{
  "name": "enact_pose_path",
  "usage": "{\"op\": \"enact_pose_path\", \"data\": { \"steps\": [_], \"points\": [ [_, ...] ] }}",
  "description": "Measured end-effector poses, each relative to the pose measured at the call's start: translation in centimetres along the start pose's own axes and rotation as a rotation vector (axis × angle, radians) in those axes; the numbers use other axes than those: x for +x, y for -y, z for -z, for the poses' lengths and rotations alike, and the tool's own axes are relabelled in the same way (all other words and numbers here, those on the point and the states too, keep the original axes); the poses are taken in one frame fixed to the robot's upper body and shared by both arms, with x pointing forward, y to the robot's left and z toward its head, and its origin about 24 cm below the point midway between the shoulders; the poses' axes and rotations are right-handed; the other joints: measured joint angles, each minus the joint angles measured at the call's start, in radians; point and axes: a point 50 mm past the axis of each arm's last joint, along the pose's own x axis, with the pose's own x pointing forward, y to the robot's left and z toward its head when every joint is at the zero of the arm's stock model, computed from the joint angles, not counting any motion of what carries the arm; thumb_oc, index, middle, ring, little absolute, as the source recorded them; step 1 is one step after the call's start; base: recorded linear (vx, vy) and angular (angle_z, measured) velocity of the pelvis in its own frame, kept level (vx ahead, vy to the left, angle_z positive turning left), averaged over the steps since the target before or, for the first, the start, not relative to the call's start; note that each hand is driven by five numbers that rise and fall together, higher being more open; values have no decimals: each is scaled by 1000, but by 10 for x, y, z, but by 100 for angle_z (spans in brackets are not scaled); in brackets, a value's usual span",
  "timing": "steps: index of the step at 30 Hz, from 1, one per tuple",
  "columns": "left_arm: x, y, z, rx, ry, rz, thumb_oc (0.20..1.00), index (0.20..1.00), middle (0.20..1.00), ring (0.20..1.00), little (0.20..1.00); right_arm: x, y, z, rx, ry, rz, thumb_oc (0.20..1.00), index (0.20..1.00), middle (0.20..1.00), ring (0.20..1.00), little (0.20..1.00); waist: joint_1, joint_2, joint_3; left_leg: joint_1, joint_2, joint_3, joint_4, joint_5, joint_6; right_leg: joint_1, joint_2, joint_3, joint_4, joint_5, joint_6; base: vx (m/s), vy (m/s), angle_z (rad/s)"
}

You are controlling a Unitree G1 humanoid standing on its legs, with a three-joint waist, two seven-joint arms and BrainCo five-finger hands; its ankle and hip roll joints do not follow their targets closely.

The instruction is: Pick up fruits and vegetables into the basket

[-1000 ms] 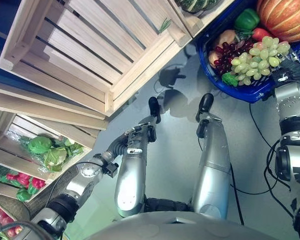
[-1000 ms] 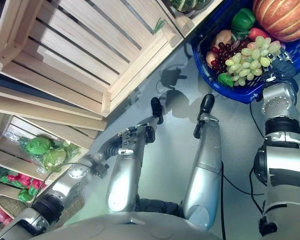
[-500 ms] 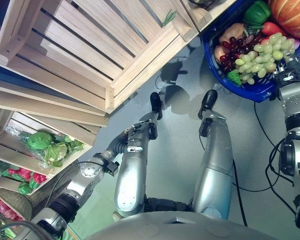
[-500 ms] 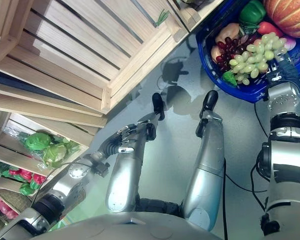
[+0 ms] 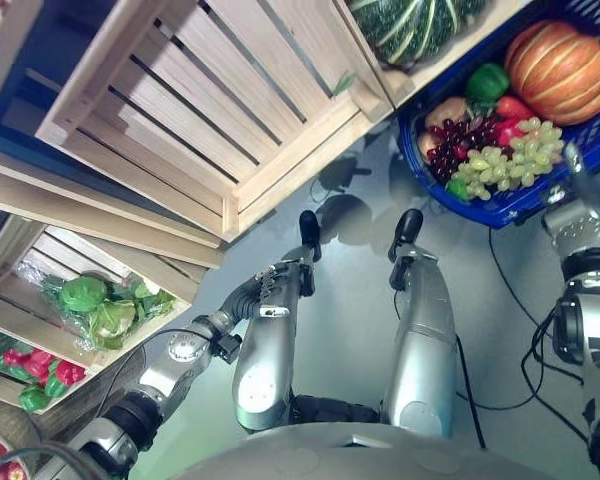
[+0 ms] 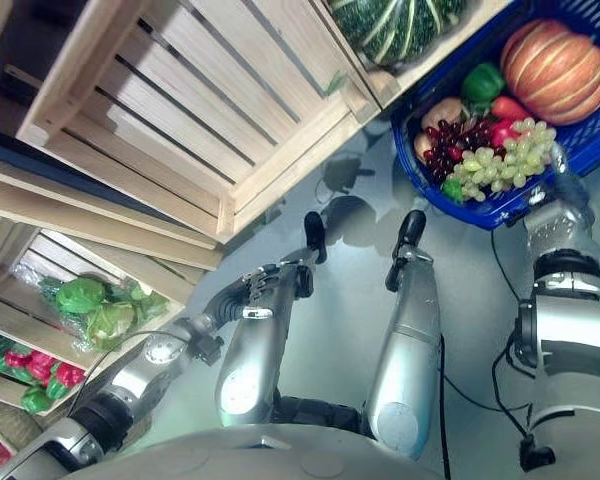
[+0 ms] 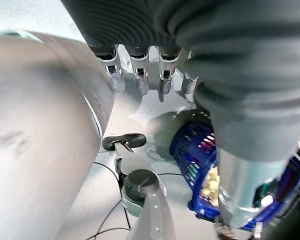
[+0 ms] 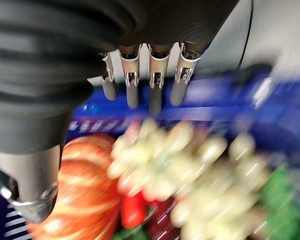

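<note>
The right hand [image 8: 140, 85] hovers with straight, empty fingers over the blue basket's [image 5: 510, 205] grapes [image 5: 510, 160] at two o'clock, while the left hand [image 7: 140, 75] hangs open low by the floor.

The ribbed orange pumpkin [image 5: 562, 70] hides part of the blue plastic basket [image 5: 520, 203], whose far corner runs off the head views' edge. A dark green striped squash [image 5: 415, 25] in the pale wooden crate [image 5: 384, 77] above is cut off by the top edge. The bunch of pale green grapes [image 8: 180, 170] is smeared soft in the right wrist view (single grapes can still be told apart). The right hand [image 8: 145, 85] shows its fingers against the basket rim; whether they touch it cannot be told. Red peppers [image 5: 40, 368] at the lower left run out of frame.
</note>
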Motion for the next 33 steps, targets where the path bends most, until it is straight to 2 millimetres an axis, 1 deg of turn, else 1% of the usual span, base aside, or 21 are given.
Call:
{"op": "enact_pose_path", "data": {
  "steps": [2,3,4,5,6,7,9,10,11,13,14,15,16,18,20,22,23,25,27,30,33],
  "points": [
    [0,0,0,-1,2,6,1000,1000,1000,1000,1000,2,12,15,-47,-21,29,1000,1000,1000,1000,1000,-4,0,0,52,0,-5,-20,1,1,62,2,-11,-29,5,6,21,104,5],
    [0,0,-1,-11,6,11,1000,1000,1000,1000,1000,3,25,29,-71,-30,56,1000,1000,1000,1000,1000,-12,0,0,100,-1,-14,-37,0,4,118,5,-20,-58,11,13,-16,147,6],
    [0,0,-1,-18,7,13,1000,1000,1000,1000,1000,3,29,34,-77,-27,61,1000,1000,1000,1000,1000,-14,0,0,118,0,-15,-42,-1,5,141,7,-24,-70,13,15,11,149,7],
    [1,-1,0,-53,16,10,1000,1000,1000,1000,1000,1,37,48,-89,7,48,1000,1000,1000,1000,1000,-25,-1,1,173,4,-16,-60,-2,8,211,13,-38,-112,27,20,21,129,2],
    [1,-1,-1,-68,19,10,1000,1000,1000,1000,1000,0,37,51,-86,28,33,1000,1000,1000,1000,1000,-28,-1,1,194,6,-18,-71,-1,9,237,20,-39,-131,32,23,111,103,-6],
    [-1,-2,0,-108,30,1,1000,1000,1000,1000,1000,-4,44,60,-101,62,11,1000,1000,1000,1000,1000,-37,-2,1,249,10,-14,-96,1,11,300,34,-39,-182,51,30,109,83,-17],
    [-5,-4,3,-141,29,-20,1000,1000,1000,1000,1000,-11,41,64,-77,124,-35,1000,1000,1000,1000,1000,-60,-4,0,314,12,-4,-137,6,17,376,50,-38,-250,77,40,127,110,-20],
    [-5,-5,6,-156,23,-27,1000,1000,1000,1000,1000,-15,45,69,-97,159,-46,1000,1000,1000,1000,1000,-70,-10,1,357,14,10,-163,13,17,416,59,-32,-293,99,43,171,120,-21],
    [-7,-6,10,-177,23,-50,1000,1000,1000,1000,1000,-22,44,72,-100,197,-72,1000,1000,1000,1000,1000,-87,-14,-1,398,15,15,-190,16,20,463,72,-31,-336,114,48,149,100,-24],
    [-14,-3,21,-216,3,-79,1000,1000,1000,1000,1000,-33,44,85,-110,228,-128,1000,1000,1000,1000,1000,-107,-38,-21,459,18,29,-235,23,18,522,81,-28,-393,129,57,140,99,-21],
    [-23,-1,31,-251,-19,-104,1000,1000,1000,1000,1000,-42,47,96,-105,226,-173,1000,1000,1000,1000,1000,-120,-67,-66,488,19,38,-271,30,14,546,89,-22,-429,138,60,186,111,-24],
    [-28,1,38,-277,-31,-122,1000,1000,1000,1000,1000,-49,51,106,-105,221,-201,1000,1000,1000,1000,1000,-130,-88,-95,513,21,40,-295,35,10,566,98,-20,-449,144,57,198,112,-21],
    [-36,2,49,-311,-55,-156,1000,1000,1000,1000,1000,-56,56,119,-120,213,-240,1000,1000,1000,1000,1000,-140,-117,-127,551,26,46,-319,40,2,602,107,-21,-472,148,53,133,81,-14],
    [-49,0,65,-326,-119,-196,1000,1000,1000,1000,1000,-69,70,147,-204,158,-293,1000,1000,1000,1000,1000,-142,-169,-210,594,36,62,-350,39,-6,639,122,-19,-503,148,53,117,80,-12],
    [-55,-4,72,-330,-142,-228,1000,1000,1000,1000,1000,-78,79,165,-289,101,-351,1000,1000,1000,1000,1000,-142,-197,-252,631,37,67,-377,41,-8,671,126,-24,-521,149,54,72,70,-5],
    [-60,-3,77,-334,-162,-240,1000,1000,1000,1000,1000,-83,82,176,-346,56,-397,1000,1000,1000,1000,1000,-140,-206,-281,648,35,78,-390,41,-8,684,126,-27,-532,151,57,13,45,-8],
    [-64,-3,81,-340,-177,-242,1000,1000,1000,1000,1000,-88,84,185,-401,13,-440,1000,1000,1000,1000,1000,-140,-207,-310,660,32,86,-406,42,-6,690,124,-29,-541,154,61,-10,59,-11],
    [-69,-3,87,-338,-202,-255,1000,1000,1000,1000,1000,-93,83,198,-460,-51,-495,1000,1000,1000,1000,1000,-140,-204,-330,680,30,86,-419,44,-6,710,125,-32,-556,158,66,-22,54,-3],
    [-73,-3,95,-340,-242,-270,1000,1000,1000,1000,1000,-102,82,215,-552,-143,-579,1000,1000,1000,1000,1000,-140,-194,-363,691,29,87,-428,44,-6,724,125,-36,-569,159,67,-29,34,3],
    [-76,-2,102,-347,-261,-293,1000,1000,1000,1000,1000,-110,82,232,-616,-253,-655,1000,1000,1000,1000,1000,-137,-184,-382,694,29,86,-429,44,-6,728,126,-37,-574,160,68,-39,5,1],
    [-77,-2,113,-391,-320,-270,1000,1000,1000,1000,1000,-119,85,258,-702,-430,-742,1000,1000,1000,1000,1000,-128,-183,-385,713,33,83,-429,44,-8,760,132,-44,-601,161,71,-35,14,3]
  ]
}}
